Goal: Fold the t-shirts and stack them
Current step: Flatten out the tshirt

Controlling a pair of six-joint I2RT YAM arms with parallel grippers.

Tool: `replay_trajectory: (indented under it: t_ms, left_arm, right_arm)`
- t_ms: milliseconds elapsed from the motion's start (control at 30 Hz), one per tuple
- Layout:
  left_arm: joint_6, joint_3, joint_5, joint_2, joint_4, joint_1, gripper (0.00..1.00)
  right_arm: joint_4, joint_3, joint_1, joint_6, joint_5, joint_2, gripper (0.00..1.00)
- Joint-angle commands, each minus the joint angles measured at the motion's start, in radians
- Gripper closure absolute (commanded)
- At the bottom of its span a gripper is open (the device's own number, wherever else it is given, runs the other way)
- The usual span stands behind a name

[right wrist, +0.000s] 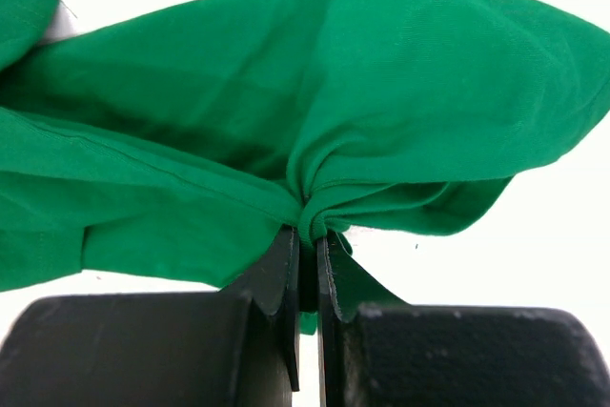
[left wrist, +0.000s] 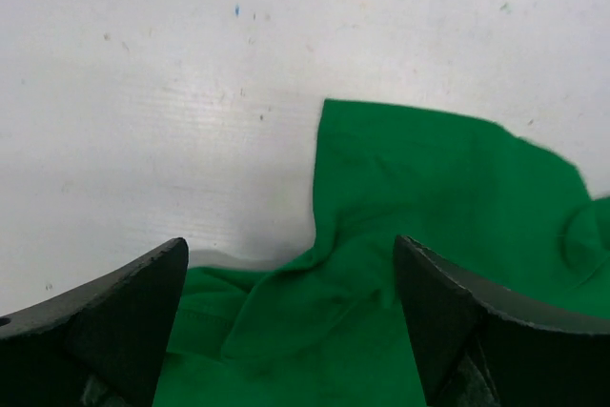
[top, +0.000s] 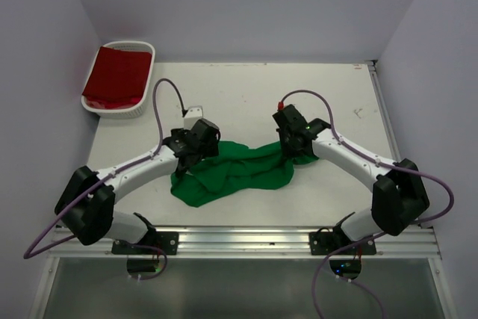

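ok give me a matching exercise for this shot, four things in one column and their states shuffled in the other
1 green t-shirt
2 dark red t-shirt
3 left gripper
4 right gripper

A lying in the white basket
B open
C crumpled on the table between the arms
D shut on a bunch of green cloth

Pairs: 1-C, 2-A, 3-B, 4-D

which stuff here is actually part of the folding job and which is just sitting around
Part of the job:
- green t-shirt, bunched up, pinched by the right gripper, with the left gripper open over it
- dark red t-shirt, lying in the basket

Just there:
- white basket
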Motion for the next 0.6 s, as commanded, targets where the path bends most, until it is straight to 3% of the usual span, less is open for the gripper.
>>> replay_trajectory:
  t_ms: [0, 133, 300, 567]
  left_arm:
    - [0.065, 0.080, -0.033, 0.006, 0.103, 0.029, 0.08]
    - [0.134, 0.117, 0.013, 0.076, 0.188, 0.046, 0.11]
    - [0.175, 0.190, 0.111, 0.219, 0.249, 0.105, 0.23]
    - [0.171, 0.267, 0.151, 0.305, 0.144, 0.126, 0.38]
  right_arm:
    - [0.005, 0.025, 0.000, -0.013, 0.008, 0.023, 1.00]
    - [0.016, 0.021, 0.000, -0.010, 0.002, 0.041, 1.00]
    - [0.022, 0.016, 0.000, -0.010, 0.002, 0.051, 1.00]
    - [0.025, 0.005, -0.002, -0.013, 0.015, 0.052, 1.00]
